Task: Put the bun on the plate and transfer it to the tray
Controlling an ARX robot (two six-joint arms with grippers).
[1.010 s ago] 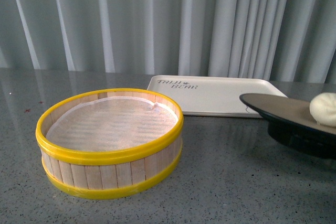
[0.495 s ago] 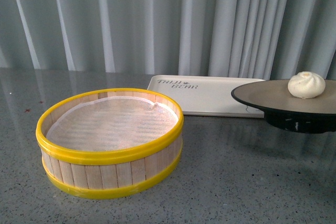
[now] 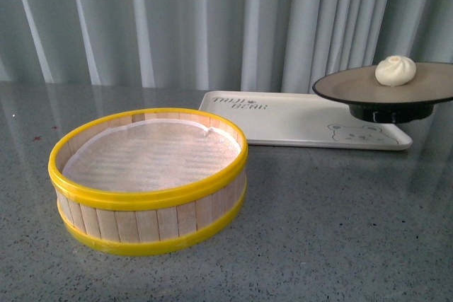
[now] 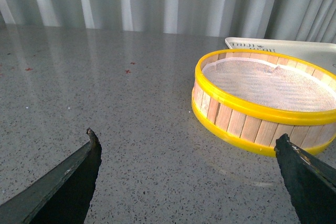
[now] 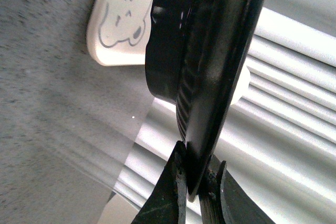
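Observation:
The white pleated bun rests on the beige, black-rimmed plate, which hangs level in the air above the right end of the cream tray. In the right wrist view my right gripper is shut on the plate's black rim, with the tray's bear drawing below it and only a sliver of the bun showing past the rim. My left gripper stands open over bare table, both dark fingertips wide apart, the steamer basket off to one side.
A yellow-rimmed wooden steamer basket with a white liner stands on the grey speckled table in front of the tray. It also appears in the left wrist view, steamer basket. Pale curtains close the back.
The plate with the bun has risen and moved back over the tray's right end, and levelled out from its earlier tilt. The bun now sits near the plate's middle.

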